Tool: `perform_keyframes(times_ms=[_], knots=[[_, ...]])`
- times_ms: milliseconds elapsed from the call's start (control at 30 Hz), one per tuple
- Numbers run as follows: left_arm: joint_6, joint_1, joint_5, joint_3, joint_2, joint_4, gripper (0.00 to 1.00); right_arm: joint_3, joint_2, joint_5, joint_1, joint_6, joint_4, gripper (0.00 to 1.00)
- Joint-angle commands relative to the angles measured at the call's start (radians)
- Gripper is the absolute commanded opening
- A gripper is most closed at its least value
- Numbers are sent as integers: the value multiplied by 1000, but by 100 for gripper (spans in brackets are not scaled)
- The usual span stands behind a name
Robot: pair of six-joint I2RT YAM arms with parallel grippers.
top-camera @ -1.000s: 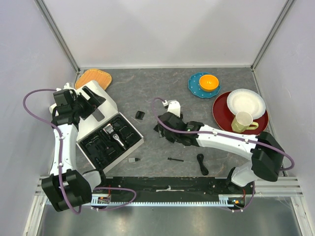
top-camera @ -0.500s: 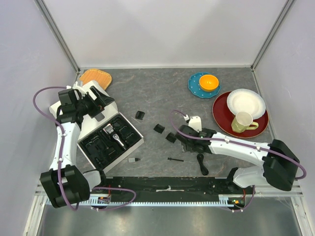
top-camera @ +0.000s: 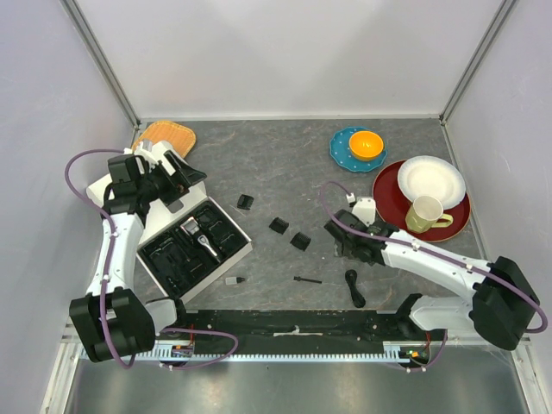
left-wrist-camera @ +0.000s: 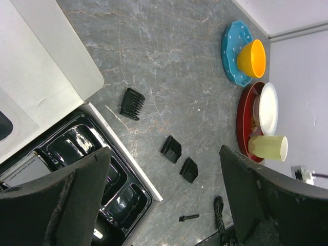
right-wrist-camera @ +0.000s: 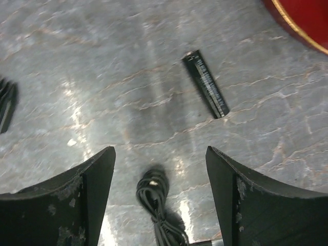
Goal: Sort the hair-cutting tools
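Observation:
Three black comb guards (top-camera: 245,202) (top-camera: 278,226) (top-camera: 299,241) lie loose on the grey table. In the left wrist view these comb guards (left-wrist-camera: 132,104) (left-wrist-camera: 171,148) (left-wrist-camera: 188,169) form a diagonal line. A thin black brush (top-camera: 307,280) and a coiled black cable (top-camera: 354,287) lie near the front edge. The clipper (top-camera: 197,235) rests in the box's black tray (top-camera: 172,259). My left gripper (top-camera: 183,177) hangs open over the white lid. My right gripper (top-camera: 339,235) is open and empty above the cable (right-wrist-camera: 154,195), beside a thin black bar (right-wrist-camera: 206,84).
A small bit (top-camera: 235,280) lies just in front of the box. At the back right stand a blue plate (top-camera: 343,155) with an orange bowl (top-camera: 366,144), and a red plate (top-camera: 390,203) carrying a white plate (top-camera: 430,180) and a cup (top-camera: 424,214). A woven mat (top-camera: 164,135) is back left.
My right arm has drawn back to the right, uncovering two comb guards that now lie on the table. My left gripper has shifted slightly right over the lid.

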Motion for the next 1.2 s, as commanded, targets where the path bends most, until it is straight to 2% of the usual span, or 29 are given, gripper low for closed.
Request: perform_keyframes(times_ms=[0,100,267,467,600,700,733,833,933,967,1100,1167], knots=[[34,-6,28,7,-1,20,93,-8,49,25,-101,-85,72,79],[48,-6,5,13,-1,5,93,-2,79,-30,-148,-150,143,79],[62,-6,-24,22,-3,-17,93,40,137,-33,-210,-216,163,79],[71,-6,-38,30,2,-29,93,54,137,-272,-218,-342,292,76],[86,-47,-18,35,8,-24,91,75,158,-336,-217,-300,341,76],[100,-158,-49,47,20,-26,91,103,195,-343,-217,-256,349,76],[100,-238,-64,58,23,-30,91,113,204,-355,-217,-233,359,76],[77,-378,-147,62,43,-44,91,139,237,-380,-203,-193,395,76],[-22,-475,-176,13,51,-2,90,163,264,-382,-187,-168,422,75],[-88,-500,-175,-8,51,62,89,164,272,-383,-187,-158,443,73],[-251,-667,-266,-118,49,208,85,182,306,-345,-187,-148,450,68],[-335,-714,-331,-152,55,265,83,181,313,-330,-187,-130,447,66]])
